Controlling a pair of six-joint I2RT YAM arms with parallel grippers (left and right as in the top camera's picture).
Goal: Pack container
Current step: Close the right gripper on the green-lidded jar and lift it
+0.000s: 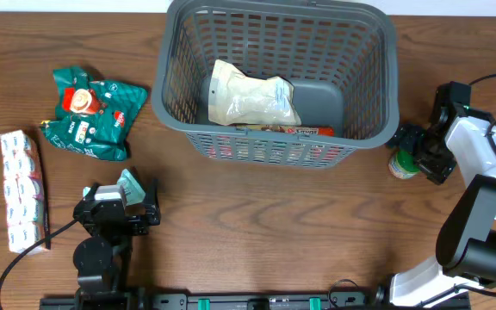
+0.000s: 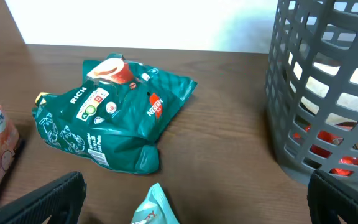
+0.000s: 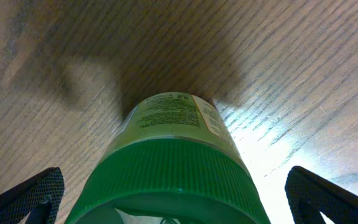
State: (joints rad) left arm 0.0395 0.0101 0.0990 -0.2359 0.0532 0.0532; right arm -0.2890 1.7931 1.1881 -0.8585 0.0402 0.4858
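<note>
The container is a large dark grey lattice basket at the top centre; its wall also shows in the left wrist view. Inside lie a cream pouch and a red-labelled packet. My left gripper is open near the front left, its fingers wide apart on either side of a small teal packet lying on the table. My right gripper is open just right of the basket, its fingers on either side of a green-lidded jar, not touching it.
A green snack bag lies at the left, also in the left wrist view. A white and pink pack lies at the far left edge. The wooden table has bare room in front of the basket.
</note>
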